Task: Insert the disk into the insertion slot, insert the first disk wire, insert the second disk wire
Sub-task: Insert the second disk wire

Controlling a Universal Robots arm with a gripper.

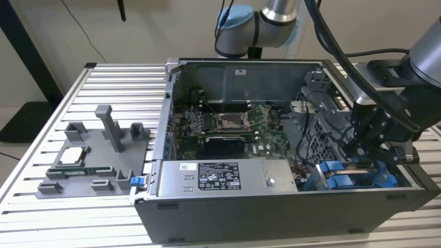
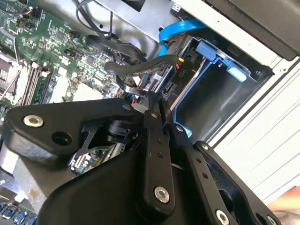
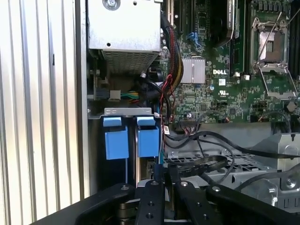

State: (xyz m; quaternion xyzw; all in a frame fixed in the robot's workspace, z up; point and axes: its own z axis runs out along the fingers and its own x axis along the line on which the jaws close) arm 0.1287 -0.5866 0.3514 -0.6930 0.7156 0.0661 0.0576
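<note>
disk (image 1: 348,178), framed by its blue carrier, sits low in the grey sheet-metal insertion slot (image 1: 386,178) at the front corner of the open computer case (image 1: 276,212), on the exterior view's right. in the first wrist view we see the carrier's two blue tabs (image 3: 127,140) standing side by side at the slot's mouth (image 3: 127,111), just below the perforated end of the grey power-supply box (image 3: 124,28). the gripper (image 1: 364,150) hangs directly over that bay, and in the second wrist view its black fingers (image 2: 157,140) are drawn close together around a dark wire connector (image 2: 161,84) at the back edge of the drive, with a blue cable (image 2: 176,30) looping just above it. black cables (image 3: 211,145) trail across the metal cage near the fingertips. beyond the bay lies the green motherboard (image 1: 220,124) with its open cpu socket (image 1: 230,120). the case rests on a ribbed aluminium table (image 1: 103,82), and well apart, on the exterior view's left, a grey fixture tray (image 1: 96,150) carries a processor (image 1: 72,155) and a memory stick (image 1: 79,170).
</note>
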